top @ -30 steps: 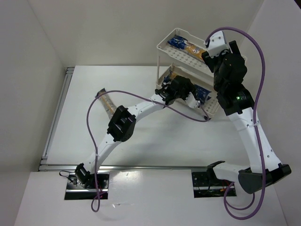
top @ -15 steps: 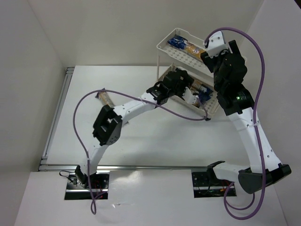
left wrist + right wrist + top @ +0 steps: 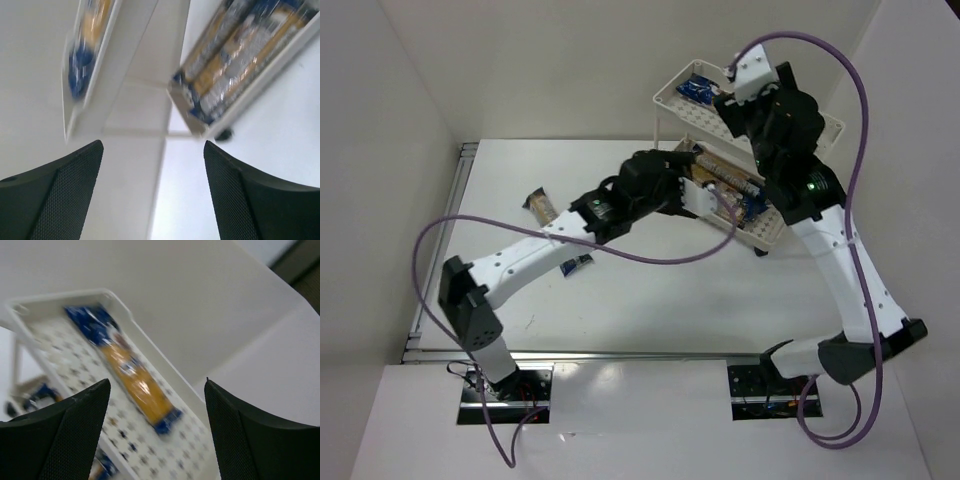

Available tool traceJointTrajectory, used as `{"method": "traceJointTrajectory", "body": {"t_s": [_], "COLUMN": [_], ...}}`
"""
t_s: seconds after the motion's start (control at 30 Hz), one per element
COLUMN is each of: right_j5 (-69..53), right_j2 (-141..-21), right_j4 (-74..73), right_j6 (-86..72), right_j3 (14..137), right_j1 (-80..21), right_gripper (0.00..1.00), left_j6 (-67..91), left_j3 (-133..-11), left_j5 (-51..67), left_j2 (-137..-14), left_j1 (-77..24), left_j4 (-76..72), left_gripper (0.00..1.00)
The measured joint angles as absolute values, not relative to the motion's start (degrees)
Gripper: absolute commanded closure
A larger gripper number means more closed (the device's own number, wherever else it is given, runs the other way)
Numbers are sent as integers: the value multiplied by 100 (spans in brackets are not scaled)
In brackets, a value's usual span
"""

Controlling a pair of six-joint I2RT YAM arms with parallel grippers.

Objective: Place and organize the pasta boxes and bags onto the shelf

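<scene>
white table point(image 3: 670, 292) with shelf point(image 3: 772, 232), one pasta packet point(image 3: 539, 206)

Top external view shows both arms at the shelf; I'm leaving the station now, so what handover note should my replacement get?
Left gripper: open, empty, facing the cream-white two-tier plastic shelf.
Right gripper: open, empty, over its top tray.
Done: one blue-ended clear pasta packet lies on the top tray; a row of packets lies in the lower tray.
To do: one stray packet on the white table, partly under the left arm, to be shelved.
</scene>
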State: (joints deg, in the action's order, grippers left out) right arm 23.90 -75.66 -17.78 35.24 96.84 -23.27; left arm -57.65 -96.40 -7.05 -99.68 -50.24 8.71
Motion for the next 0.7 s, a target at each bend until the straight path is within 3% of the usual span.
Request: {"method": "traceJointTrajectory", "body": {"t_s": [0.17, 0.4, 0.53, 0.7], "right_j5": [2023, 904, 530, 172], "right_j2": [-8720, -11096, -12475, -14118], "right_j4": [-2112, -2521, -2709, -3024], "right_j6": [3026, 1876, 1542, 1236], "right_j3": [11037, 13284, 14066, 14755], "right_j1": [-3146, -3636, -4145, -4939], "right_gripper": [18, 13, 7, 4], "left_j6": [-3677, -880, 357, 1553], "left_j3": [-8809, -6884, -6202, -5682], "left_j5": [-1072, -1787, -1518, -1017], "left_j2": [-8543, -6014, -4910, -4445], "left_j1": [-3913, -207, 781, 2016], "left_j4": [1334, 1483, 1680, 1702], "left_gripper": [8, 7, 7, 7]}}
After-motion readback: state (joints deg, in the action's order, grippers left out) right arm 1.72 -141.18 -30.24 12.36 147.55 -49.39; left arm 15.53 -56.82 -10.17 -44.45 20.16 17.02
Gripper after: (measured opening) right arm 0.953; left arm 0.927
